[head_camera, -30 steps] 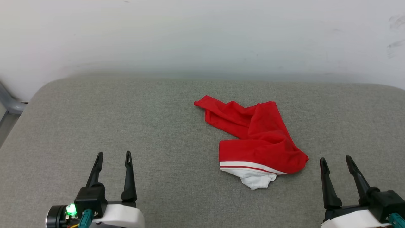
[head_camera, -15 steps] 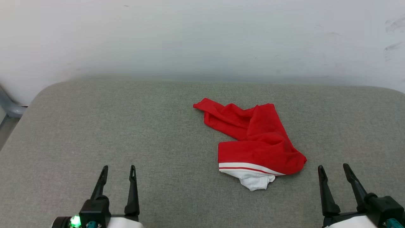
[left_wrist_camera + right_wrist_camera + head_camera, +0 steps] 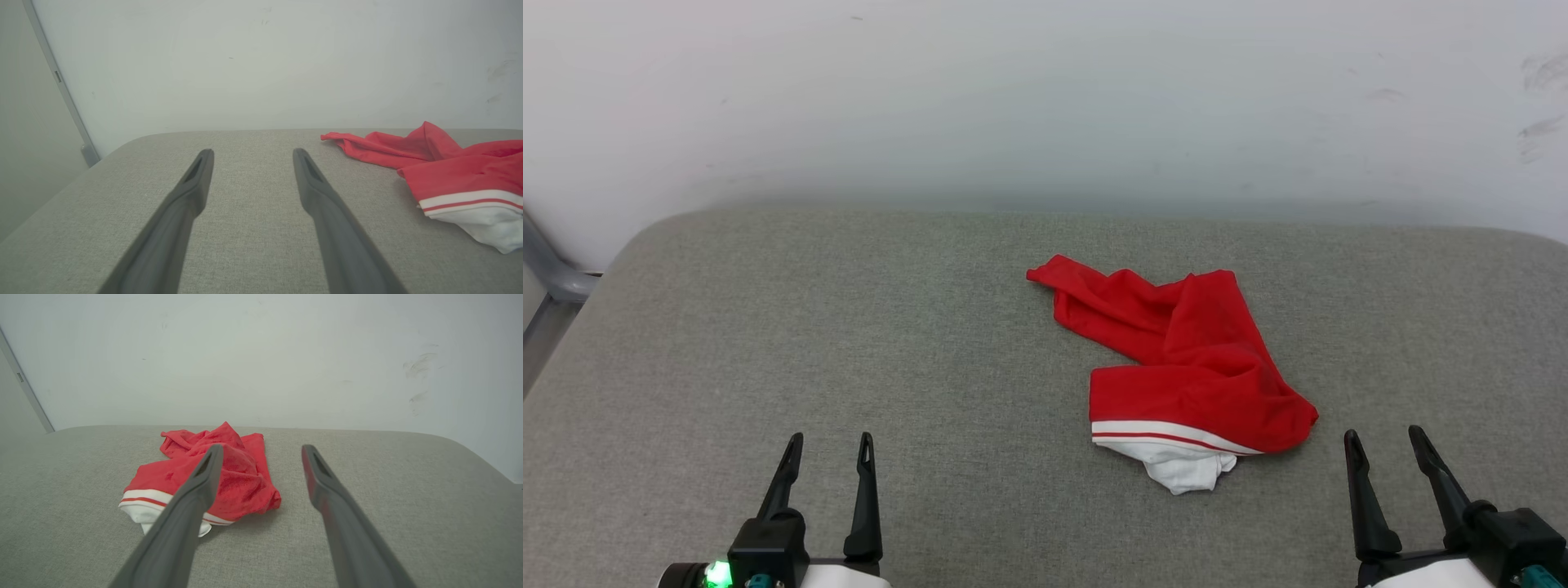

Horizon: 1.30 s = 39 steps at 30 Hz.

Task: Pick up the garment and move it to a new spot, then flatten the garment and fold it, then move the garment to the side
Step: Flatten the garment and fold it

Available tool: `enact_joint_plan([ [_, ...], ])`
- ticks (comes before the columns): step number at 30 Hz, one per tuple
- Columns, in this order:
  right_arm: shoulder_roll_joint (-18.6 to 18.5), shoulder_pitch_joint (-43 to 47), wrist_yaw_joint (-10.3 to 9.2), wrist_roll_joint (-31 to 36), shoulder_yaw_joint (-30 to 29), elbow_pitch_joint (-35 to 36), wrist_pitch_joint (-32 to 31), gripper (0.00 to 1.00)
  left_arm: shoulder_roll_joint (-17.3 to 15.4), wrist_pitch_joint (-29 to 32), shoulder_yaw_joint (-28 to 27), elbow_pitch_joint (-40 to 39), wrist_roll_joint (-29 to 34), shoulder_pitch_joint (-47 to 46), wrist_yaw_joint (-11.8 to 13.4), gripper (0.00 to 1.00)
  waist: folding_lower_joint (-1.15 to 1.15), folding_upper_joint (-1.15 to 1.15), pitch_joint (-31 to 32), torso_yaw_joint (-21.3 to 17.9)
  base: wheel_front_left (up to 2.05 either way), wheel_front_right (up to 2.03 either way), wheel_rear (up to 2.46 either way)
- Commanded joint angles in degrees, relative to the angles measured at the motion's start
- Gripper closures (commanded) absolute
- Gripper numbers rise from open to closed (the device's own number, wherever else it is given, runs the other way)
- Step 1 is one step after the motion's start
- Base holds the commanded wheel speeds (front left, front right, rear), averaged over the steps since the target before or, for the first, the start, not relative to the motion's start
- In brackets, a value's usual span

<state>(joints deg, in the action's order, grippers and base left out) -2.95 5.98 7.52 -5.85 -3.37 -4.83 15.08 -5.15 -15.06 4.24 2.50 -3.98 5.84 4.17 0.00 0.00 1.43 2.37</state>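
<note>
A pale, scuffed wall (image 3: pixel 1013 98) backs the work area. In front of it lies the grey woven-fabric padded surface (image 3: pixel 768 327) with rounded corners. The bright red thin-fabric garment (image 3: pixel 1192 359) lies crumpled in a heap on this surface, right of centre, with a narrow red tail reaching toward the far left. The right end effector (image 3: pixel 1383 433) is positioned near the heap's near-right edge, apart from it. Its two long dark fingers are spread wide and hold nothing. The left end effector (image 3: pixel 831 441) is well apart from the heap, likewise spread and empty.

Step in hand, as judged: the first pick-up, not yet begun.
1. Use the right end effector, as it is the nearer.
2. Lower the fingertips around a raised red fold, not a flat layer, since thin fabric is likely to slip.
3. Close fully before lifting.
4. Lift straight up, because dragging would probably tangle the heap further.
5. Avoid the red-and-white striped trim (image 3: pixel 1168 431) and the small white sleeve (image 3: pixel 1184 469) at the near edge. A grip there probably raises only one corner.
</note>
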Motion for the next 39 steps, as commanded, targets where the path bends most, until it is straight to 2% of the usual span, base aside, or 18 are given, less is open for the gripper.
enact_joint_plan([
  [1,0.1,0.4,-0.06,-0.2,-0.1,-0.1,0.1,0.0,0.1,-0.2,-0.3,0.1,0.4,0.5,-0.2,0.0,0.0,0.0,0.1,0.0,0.0,0.0,0.0],
  [12,0.1,-0.9,-0.06,0.4,-0.4,0.8,0.1,0.0,1.1,-0.2,-1.3,0.7,1.8,0.4,-1.3,0.0,0.0,0.0,0.4,0.3,0.0,0.0,0.0],
  [18,0.1,-7.8,-0.06,4.0,-1.3,5.5,0.1,0.0,1.3,-0.2,-1.4,0.9,2.0,-0.4,-1.8,0.0,0.0,0.0,-0.3,0.6,0.0,0.0,0.0],
  [22,-0.1,-13.8,-0.06,4.8,0.4,7.6,0.1,0.0,1.5,-0.2,-1.2,1.2,2.2,-1.1,-2.3,0.0,0.0,0.0,-1.0,1.5,0.0,0.0,0.0],
  [29,-8.5,-22.9,-0.06,-1.9,13.0,2.1,-1.5,0.0,1.7,-0.2,-1.0,1.6,2.3,-1.6,-2.6,0.0,0.0,0.0,-1.6,2.9,0.0,0.0,0.0],
  [33,-14.2,-26.4,-0.06,-8.3,21.8,1.6,-10.2,0.0,1.8,-0.2,-1.0,1.6,2.2,-1.7,-2.6,0.0,0.0,0.0,-2.4,3.2,0.0,0.0,0.0],
  [39,-24.4,-29.8,-0.07,-17.5,35.3,4.7,-27.4,0.0,2.0,-0.2,-0.7,1.5,2.2,-2.7,-2.6,0.0,0.0,0.0,-4.0,3.7,0.0,0.0,0.0],
])
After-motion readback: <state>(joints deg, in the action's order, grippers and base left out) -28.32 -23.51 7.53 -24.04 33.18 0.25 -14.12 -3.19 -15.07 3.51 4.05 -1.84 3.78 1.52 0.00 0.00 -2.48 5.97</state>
